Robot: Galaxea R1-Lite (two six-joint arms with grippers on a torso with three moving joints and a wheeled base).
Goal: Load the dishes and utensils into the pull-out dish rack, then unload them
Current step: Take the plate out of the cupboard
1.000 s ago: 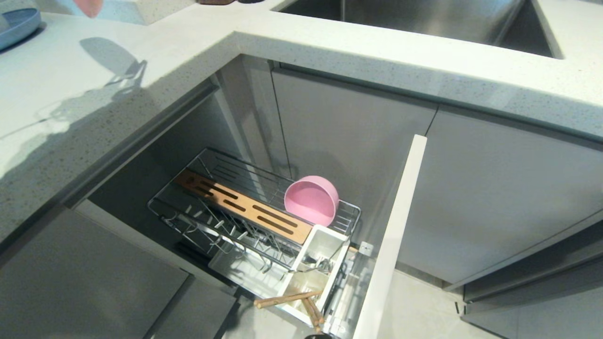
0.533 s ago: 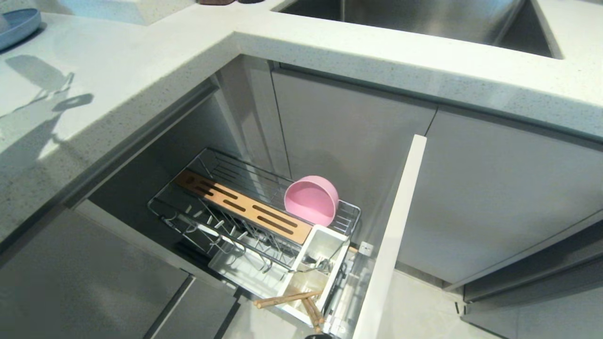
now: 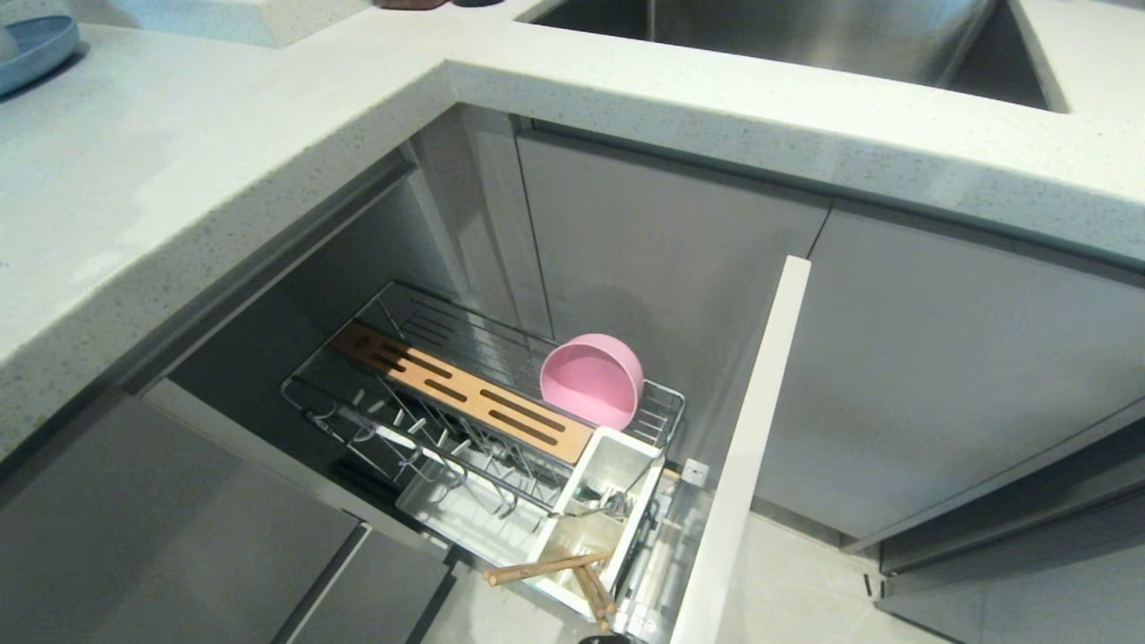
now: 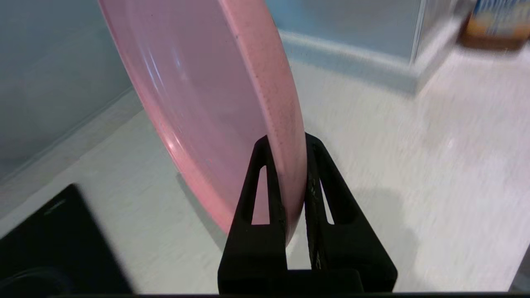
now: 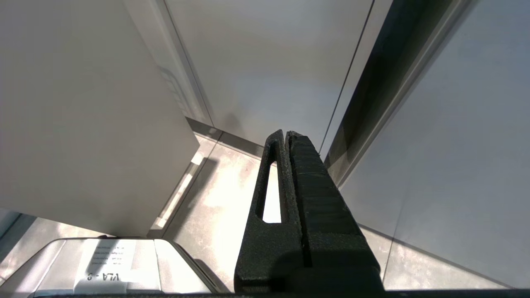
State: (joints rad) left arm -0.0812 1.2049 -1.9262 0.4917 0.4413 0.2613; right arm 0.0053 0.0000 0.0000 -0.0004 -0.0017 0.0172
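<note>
Left pincer (image 4: 290, 145) clamped on the rim of the pink plate (image 4: 215, 95), held on edge above the desk (image 4: 393, 157), outside the head view. Right pincer (image 5: 285, 138) closed, empty, parked low by the cabinet fronts. Further off: chopsticks (image 3: 555, 565) and fork (image 3: 597, 507) in the caddy (image 3: 617, 465), pink bowl (image 3: 592, 380) in the dish rack (image 3: 358, 407). Judged mid-unload or mid-load; next, setting the plate down flat.

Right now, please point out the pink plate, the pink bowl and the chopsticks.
pink plate (image 4: 215, 95): left wrist view, on its inner face.
pink bowl (image 3: 586, 380): head view, on its inside.
chopsticks (image 3: 546, 566): head view, on one stick's middle.
</note>
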